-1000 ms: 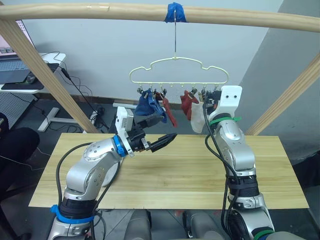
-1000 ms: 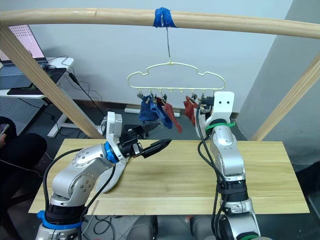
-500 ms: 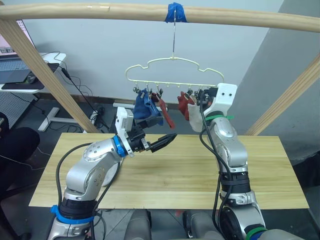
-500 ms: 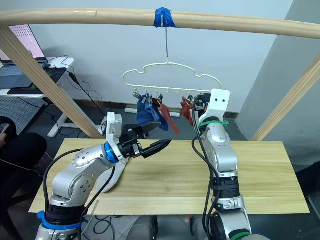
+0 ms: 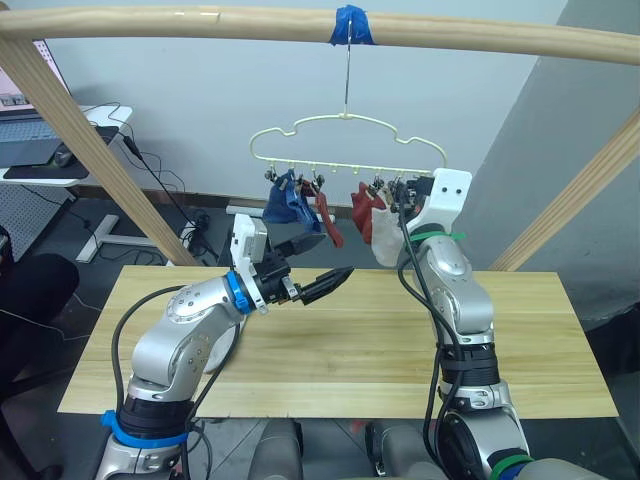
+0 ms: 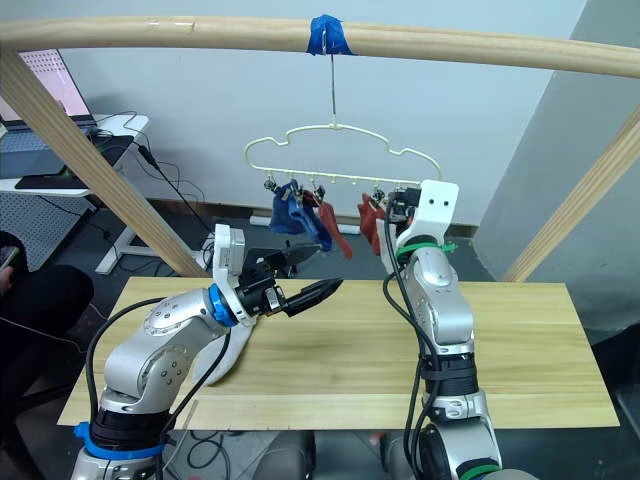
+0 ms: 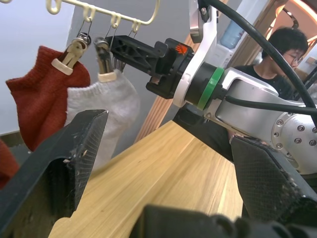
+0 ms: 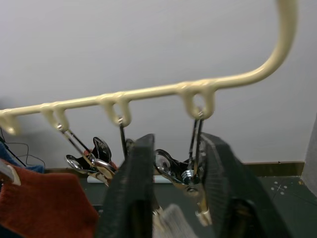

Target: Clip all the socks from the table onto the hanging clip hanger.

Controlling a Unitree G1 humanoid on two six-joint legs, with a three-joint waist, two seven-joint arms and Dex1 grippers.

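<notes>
Right hand raised at the clip hanger, fingers narrowly parted around an end clip.
Soft, light grey sock just beside; best pinched at cuff. Left hand wide, empty.

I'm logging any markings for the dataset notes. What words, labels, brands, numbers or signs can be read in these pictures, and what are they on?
There is no readable text.
Laptop screen at far left: shows a pinkish image, too small to read.
Right gripper: carries a small orange mark, too blurred to read.
</notes>
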